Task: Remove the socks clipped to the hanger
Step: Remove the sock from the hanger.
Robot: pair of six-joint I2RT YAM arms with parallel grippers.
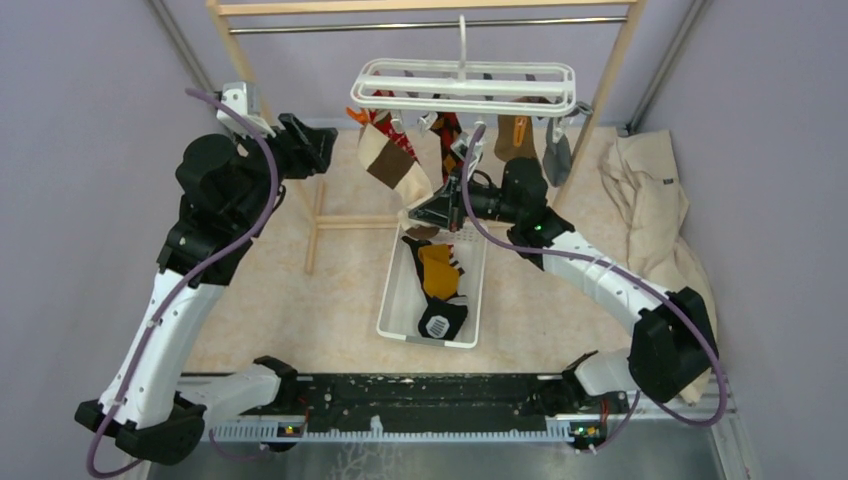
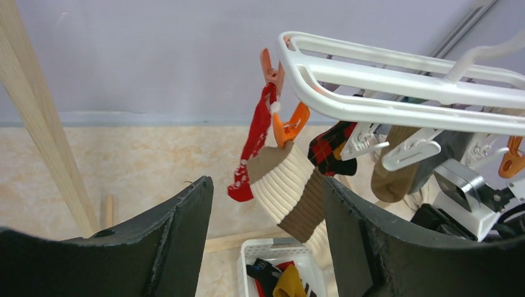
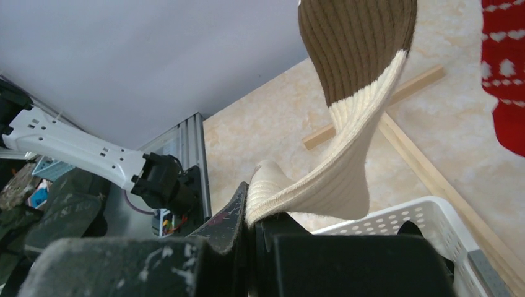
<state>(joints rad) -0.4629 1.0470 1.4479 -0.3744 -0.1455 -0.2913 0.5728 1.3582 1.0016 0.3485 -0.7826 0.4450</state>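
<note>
Our right gripper (image 3: 251, 218) pinches tan sock (image 3: 356, 142) by cream part; sock runs up to orange clip (image 2: 288, 127), drawn for pull-off. Our left gripper (image 2: 267, 195) wide, hanger (image 2: 371, 93) just ahead; clip next, we reckon.

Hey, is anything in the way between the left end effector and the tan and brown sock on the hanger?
Nothing visible: from the left end effector, the tan and brown sock hangs in open view, the red sock beside it.
</note>
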